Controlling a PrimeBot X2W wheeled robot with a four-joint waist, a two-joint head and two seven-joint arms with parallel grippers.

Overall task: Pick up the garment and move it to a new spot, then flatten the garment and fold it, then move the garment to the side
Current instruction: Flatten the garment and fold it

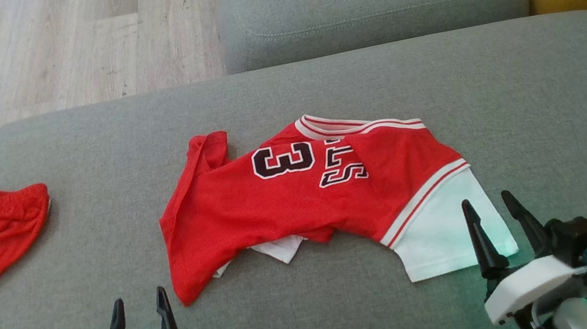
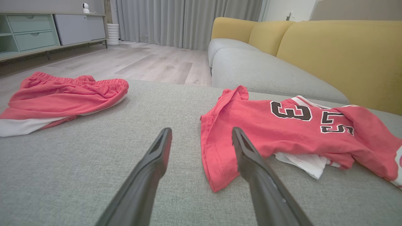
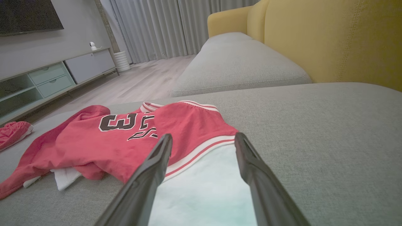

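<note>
Jersey lettering partly covered (3 legible).

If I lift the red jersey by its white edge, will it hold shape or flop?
Likely floppy: the red jersey lies crumpled, a white layer poking out beneath, so it should drape and unfold unevenly. It looks thin, probably light. Pushed across the woven grey cushion, it may bunch rather than slide.
</note>
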